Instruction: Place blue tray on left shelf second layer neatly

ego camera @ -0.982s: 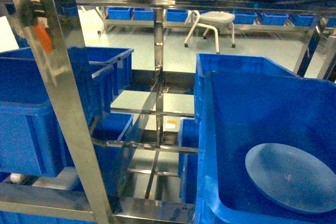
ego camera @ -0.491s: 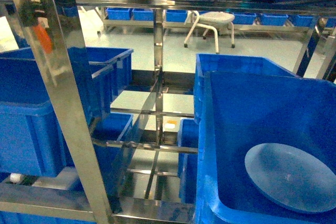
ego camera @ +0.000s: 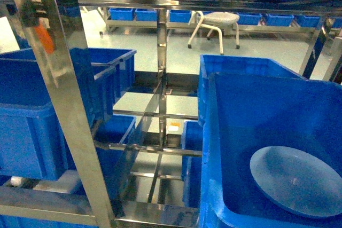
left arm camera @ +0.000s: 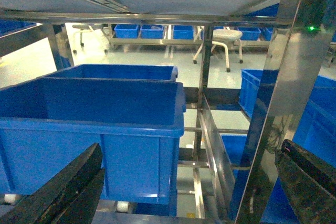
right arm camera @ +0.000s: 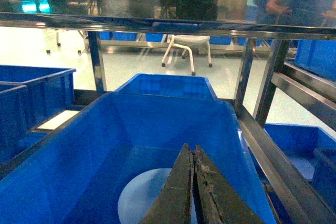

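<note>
The pickup is not yet begun: the pale blue tray (ego camera: 298, 180) is lying flat inside the deep blue crate (ego camera: 224, 148), untouched. The right tool (right arm camera: 192, 192) is hanging above the crate, pinched closed and empty; the left tool (left arm camera: 178, 192) is gaping wide, holding nothing, facing the steel shelf (left arm camera: 273, 114). Next, the right tool probably needs opening, then lowering onto the tray's raised rim.

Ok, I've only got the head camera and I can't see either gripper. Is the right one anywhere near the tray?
Observer: Yes. The right gripper is shut and empty, and it points down into the crate at the tray.
Operator: And the left one?
Observer: The left gripper is wide open and empty. It faces another crate on the left shelf.
</note>
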Tool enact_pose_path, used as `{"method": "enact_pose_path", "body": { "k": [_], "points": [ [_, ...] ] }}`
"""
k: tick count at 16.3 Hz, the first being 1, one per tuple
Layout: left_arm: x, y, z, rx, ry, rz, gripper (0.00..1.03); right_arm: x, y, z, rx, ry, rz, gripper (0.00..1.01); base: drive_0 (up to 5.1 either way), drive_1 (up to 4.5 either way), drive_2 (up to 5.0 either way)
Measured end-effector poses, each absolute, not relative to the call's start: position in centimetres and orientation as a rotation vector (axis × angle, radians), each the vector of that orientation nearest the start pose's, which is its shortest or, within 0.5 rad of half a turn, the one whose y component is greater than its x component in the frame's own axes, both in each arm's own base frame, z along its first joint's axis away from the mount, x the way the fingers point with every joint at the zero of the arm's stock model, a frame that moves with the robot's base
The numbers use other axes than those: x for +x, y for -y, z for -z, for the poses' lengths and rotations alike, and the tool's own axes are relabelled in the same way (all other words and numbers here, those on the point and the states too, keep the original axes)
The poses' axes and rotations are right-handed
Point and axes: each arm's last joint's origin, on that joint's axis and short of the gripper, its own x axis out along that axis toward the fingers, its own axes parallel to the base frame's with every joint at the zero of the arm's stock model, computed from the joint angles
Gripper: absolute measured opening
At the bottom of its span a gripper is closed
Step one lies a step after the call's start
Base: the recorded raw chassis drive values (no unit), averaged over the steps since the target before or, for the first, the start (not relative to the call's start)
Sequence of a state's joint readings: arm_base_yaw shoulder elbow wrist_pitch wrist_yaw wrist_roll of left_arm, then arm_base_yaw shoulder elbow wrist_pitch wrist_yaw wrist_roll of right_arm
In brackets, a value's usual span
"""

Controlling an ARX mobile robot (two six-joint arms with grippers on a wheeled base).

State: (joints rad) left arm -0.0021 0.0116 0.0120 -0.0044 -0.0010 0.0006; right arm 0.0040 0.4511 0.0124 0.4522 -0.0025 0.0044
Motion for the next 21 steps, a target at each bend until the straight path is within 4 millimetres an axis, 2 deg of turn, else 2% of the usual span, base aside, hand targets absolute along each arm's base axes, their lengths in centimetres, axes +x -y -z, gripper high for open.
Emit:
{"method": "enact_pose_path", "body": {
  "k": [15, 17, 18, 21],
  "points": [
    [9.8, 0.0, -16.6, 0.001, -0.004, 0.002, 0.98, 10.8, 0.0, -17.0, 0.003, 0.015, -0.006, 0.02, 0.0, 0.0, 0.0],
    [9.8, 0.0, -16.6, 0.001, -0.004, 0.002, 0.98, 10.1, 0.0, -16.4, 0.003, -0.039, -0.005, 0.02, 0.0, 0.0, 0.0],
    [9.8, 0.0, -16.6, 0.001, -0.004, 0.002, 0.98, 9.7, 0.0, -16.9, 0.003, 0.02, -0.002, 0.02, 0.0, 0.0, 0.0],
    [9.8, 0.0, -16.6, 0.001, -0.004, 0.0, 0.98, 9.7, 0.0, -16.7, 0.003, 0.007, 0.002, 0.02, 0.0, 0.0, 0.0]
  ]
}}
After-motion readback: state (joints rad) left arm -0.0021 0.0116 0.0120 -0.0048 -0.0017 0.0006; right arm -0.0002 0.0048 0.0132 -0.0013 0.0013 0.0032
